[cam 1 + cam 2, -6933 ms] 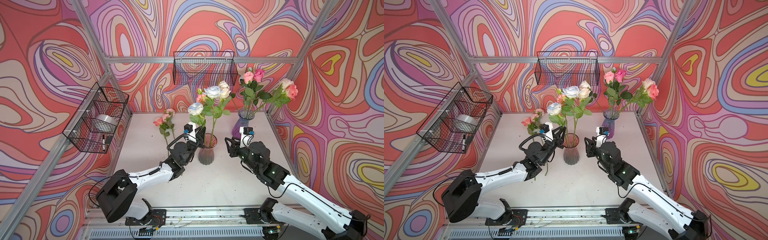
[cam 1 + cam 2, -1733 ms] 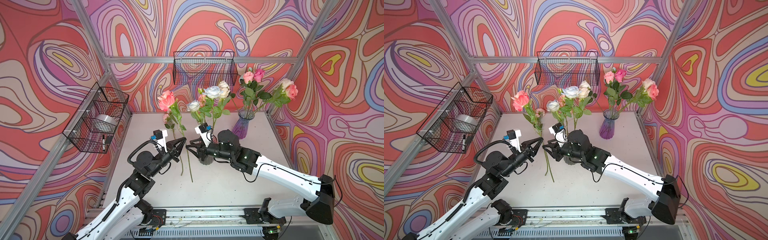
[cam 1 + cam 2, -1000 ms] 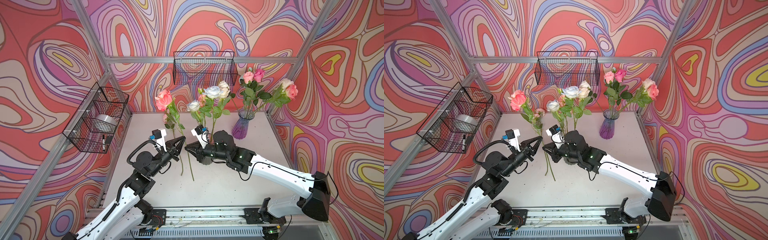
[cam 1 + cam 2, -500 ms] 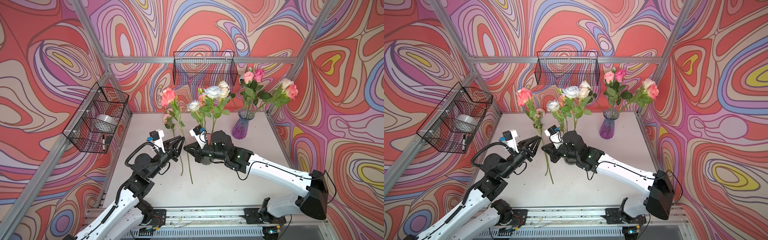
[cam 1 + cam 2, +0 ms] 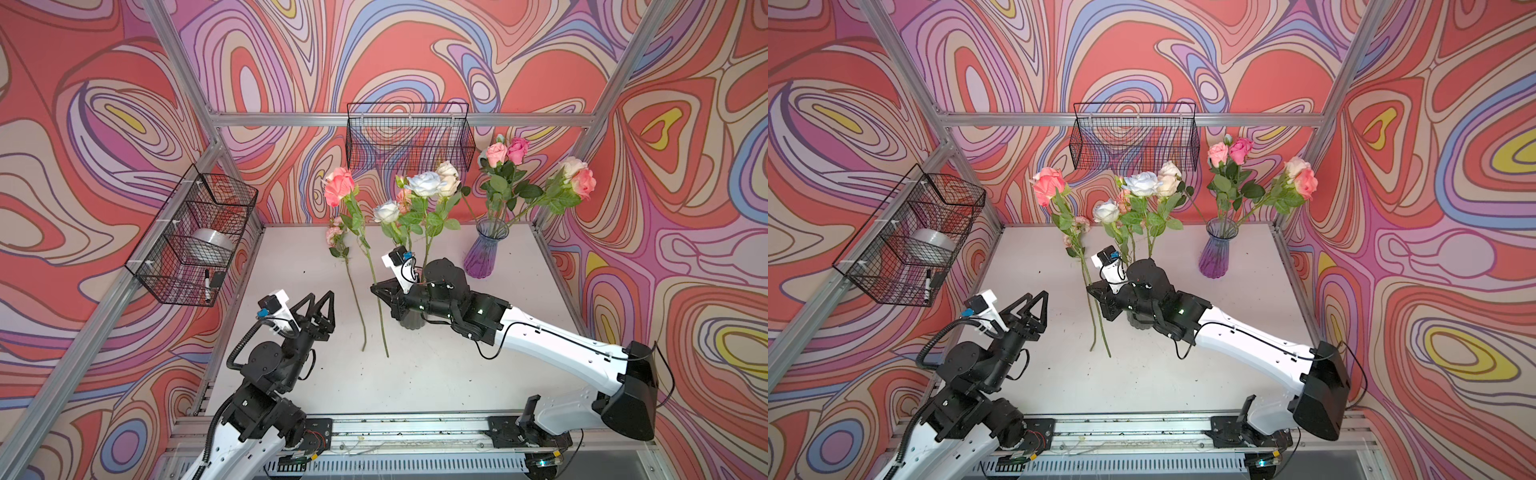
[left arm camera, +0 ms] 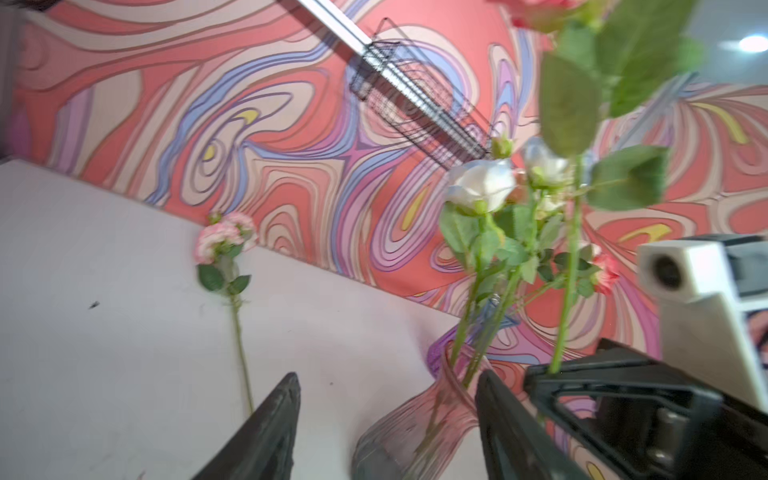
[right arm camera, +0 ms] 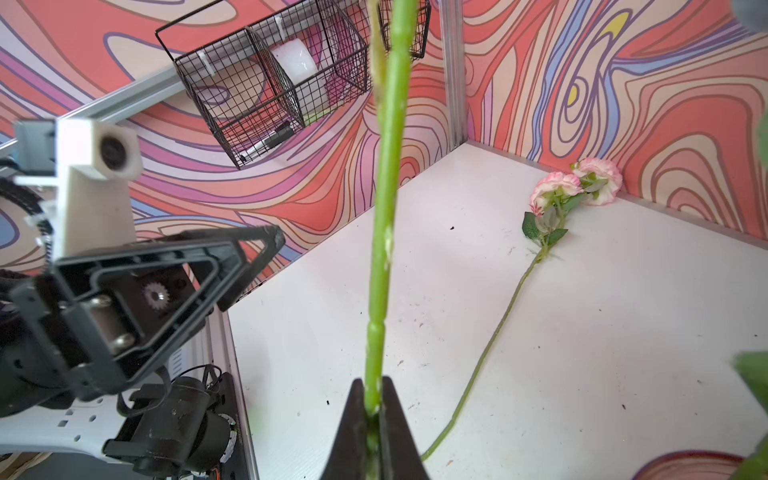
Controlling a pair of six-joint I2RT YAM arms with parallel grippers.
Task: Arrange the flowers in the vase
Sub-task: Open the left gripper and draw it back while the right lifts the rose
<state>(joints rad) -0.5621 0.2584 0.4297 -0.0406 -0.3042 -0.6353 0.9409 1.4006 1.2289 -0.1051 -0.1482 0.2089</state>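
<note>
The right gripper (image 7: 372,386) is closed firmly on the green stem of the coral rose (image 5: 338,189) and holds it upright near the middle of the desk (image 5: 436,374), just beside the vase (image 5: 411,323). The left gripper (image 5: 321,294) is wide open and empty. A frilly pink flower (image 5: 335,236) lies flat toward the far edge.

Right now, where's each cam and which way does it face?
Both top views: high over the front rail, looking down at the table; both arms, left hand open, right hand shut on the coral rose.
Left wrist: behind its open fingers, facing the middle vase.
Right wrist: behind its shut fingers, facing the left hand and side basket.
Shared: both wrists see the frilly flower on the table.
</note>
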